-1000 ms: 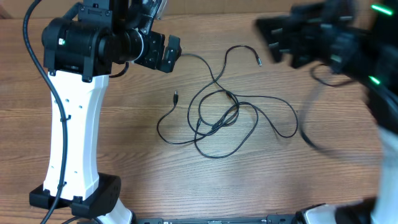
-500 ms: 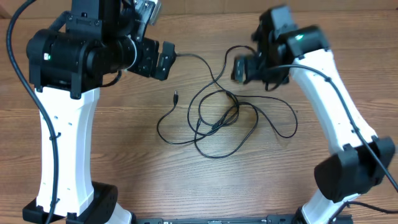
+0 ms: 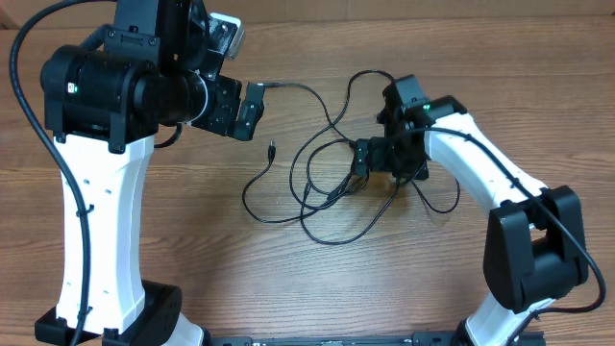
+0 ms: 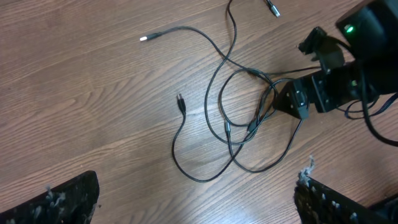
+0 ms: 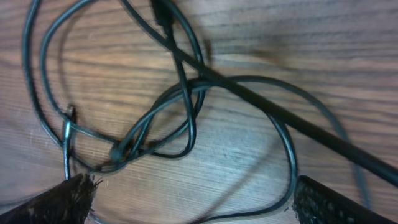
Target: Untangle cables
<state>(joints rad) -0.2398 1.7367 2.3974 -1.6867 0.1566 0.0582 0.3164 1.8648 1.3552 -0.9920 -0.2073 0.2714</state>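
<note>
Since 1 s ago the right end effector has swung in & dropped low over the cables, jaws wide, nothing held. Tangle unmoved, mid surface. The left end effector hovers open, empty. Grasp prob. next.

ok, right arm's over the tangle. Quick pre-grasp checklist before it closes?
1. Right gripper open and empty: ok.
2. Right gripper over the cables: ok, the knot lies between its fingers.
3. Single strand isolated: not ok, several strands cross there.
4. Height above the table: low, exact clearance cannot tell.
5. Left gripper open, empty, off to the side of the tangle: ok.
6. Loose plug apart from both grippers: ok.
</note>
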